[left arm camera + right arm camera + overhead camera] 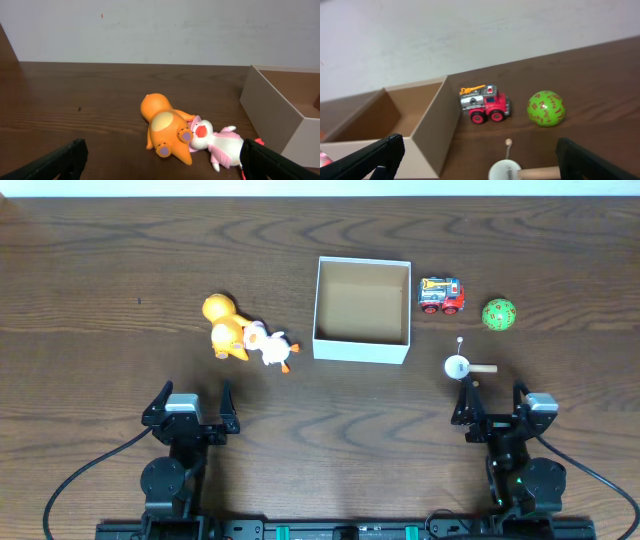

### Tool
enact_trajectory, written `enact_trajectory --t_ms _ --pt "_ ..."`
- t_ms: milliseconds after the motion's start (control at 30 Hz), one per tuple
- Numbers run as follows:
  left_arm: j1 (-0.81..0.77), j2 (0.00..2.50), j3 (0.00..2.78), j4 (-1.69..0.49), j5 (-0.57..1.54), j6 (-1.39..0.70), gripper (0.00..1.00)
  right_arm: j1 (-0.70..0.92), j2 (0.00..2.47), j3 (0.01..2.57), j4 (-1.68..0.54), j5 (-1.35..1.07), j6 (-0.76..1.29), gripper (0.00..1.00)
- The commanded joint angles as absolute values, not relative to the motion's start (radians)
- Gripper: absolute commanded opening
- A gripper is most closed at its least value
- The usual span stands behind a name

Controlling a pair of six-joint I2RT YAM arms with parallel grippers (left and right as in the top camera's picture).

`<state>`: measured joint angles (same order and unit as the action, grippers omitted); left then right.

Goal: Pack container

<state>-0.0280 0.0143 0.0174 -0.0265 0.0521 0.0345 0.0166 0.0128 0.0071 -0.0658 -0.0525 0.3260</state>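
From overhead alone, the whole layout at once: container [362, 352] at upper centre of the frame on the dark wooden table [100, 260]. Left of it, orange plush toy [224, 328] and white-and-pink plush toy [270, 348], touching each other. Just beside its right side, toy fire truck [441, 296]; further right, green ball [499, 314]; below those, near the container's lower right corner, small white-and-wood toy [457, 366].

From the left wrist alone: pale wall [150, 25] behind the table, orange plush toy lying down with purple soles toward the lens, red mouth of the white-and-pink plush toy against it, only a corner of the container at the right edge.

From the right wrist alone: brown inside of the container at lower left, orange ladder atop the toy fire truck, red marks on the green ball.

Container mouth up, sides squared to the overhead frame edges; roughly square, so no long axis to pick out.

Both arms low along the bottom of the overhead frame, pointing up-frame: left gripper [195, 395] at lower left, right gripper [494, 398] at lower right, just below the white-and-wood toy. Jaws spread wide on both, nothing between them; black fingers [60, 161] at the lower corners of each wrist view.
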Motion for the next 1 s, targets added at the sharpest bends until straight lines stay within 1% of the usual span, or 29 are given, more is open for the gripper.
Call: enact_trajectory --t_ms 0,100,233,467,600,700,833,967 --pt "-0.024 0.017 0.004 -0.068 0.041 0.048 0.98 0.020 0.014 0.006 -0.069 -0.048 0.405 0.99" --pt "-0.024 0.017 0.004 -0.068 0.041 0.048 0.98 0.020 0.014 0.006 -0.070 -0.037 0.367 0.99" --pt "-0.024 0.017 0.004 -0.068 0.041 0.048 0.98 0.020 0.014 0.006 -0.070 0.039 0.358 0.99" --pt "-0.024 0.017 0.004 -0.068 0.041 0.048 0.98 0.020 0.019 0.013 -0.068 0.039 0.290 0.99" --pt "-0.024 0.017 0.004 -0.068 0.041 0.048 0.98 0.020 0.073 0.084 -0.051 0.034 0.278 0.99" --pt "-0.024 0.017 0.004 -0.068 0.041 0.048 0.98 0.020 0.176 0.200 -0.045 0.051 0.245 0.99" --pt "-0.024 0.017 0.004 -0.068 0.041 0.048 0.98 0.020 0.412 0.425 -0.050 0.057 0.227 0.99" --pt "-0.024 0.017 0.004 -0.068 0.041 0.048 0.98 0.020 0.697 0.702 -0.154 0.056 0.231 0.99"
